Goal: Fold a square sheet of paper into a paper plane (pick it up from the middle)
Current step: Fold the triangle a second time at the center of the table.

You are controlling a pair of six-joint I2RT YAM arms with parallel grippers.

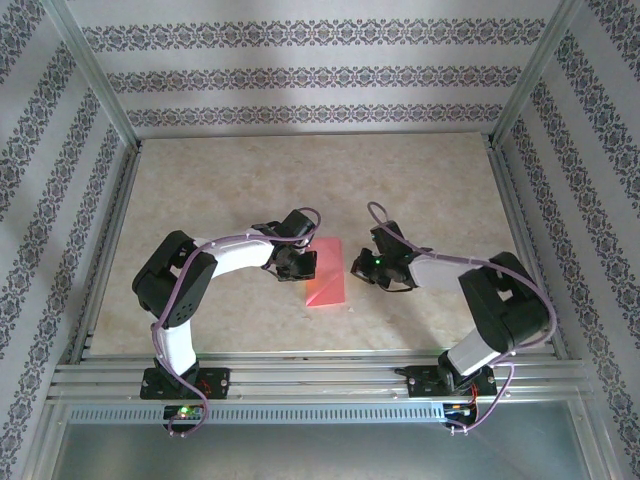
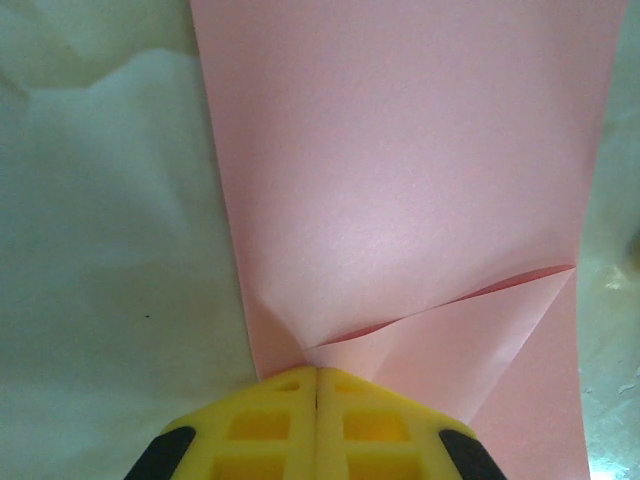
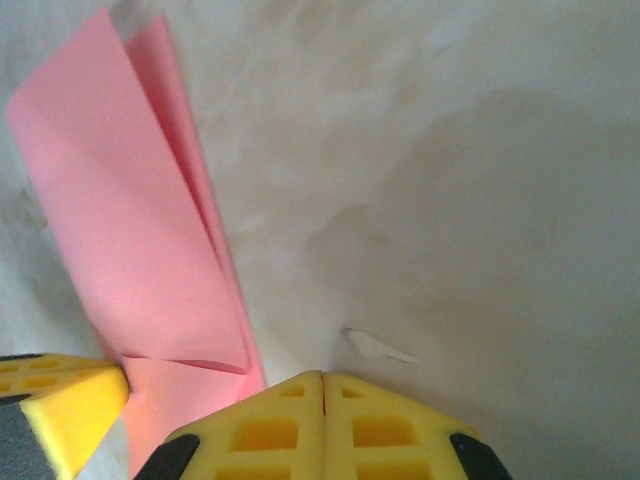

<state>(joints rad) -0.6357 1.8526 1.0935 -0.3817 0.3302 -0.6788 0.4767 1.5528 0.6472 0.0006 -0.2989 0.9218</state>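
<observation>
The square sheet of paper [image 1: 327,275] lies folded over into a narrow pink strip on the table, between my two grippers. In the left wrist view the paper [image 2: 400,150] has a small flap turned up near its close end. My left gripper [image 2: 317,372] is shut, and its yellow tips rest on the paper where the creases meet; I cannot tell if any paper is pinched. The left gripper [image 1: 303,266] sits at the strip's left edge. My right gripper [image 3: 322,377] is shut on nothing, on bare table just right of the paper [image 3: 120,220], and it [image 1: 364,268] points toward the strip.
The beige marbled table [image 1: 300,180] is fenced by aluminium rails [image 1: 100,260] on the sides and at the front. Patterned walls stand behind. A small white scrap [image 3: 380,347] lies on the table just ahead of the right fingertips. One left finger [image 3: 60,400] shows at the right wrist view's lower left.
</observation>
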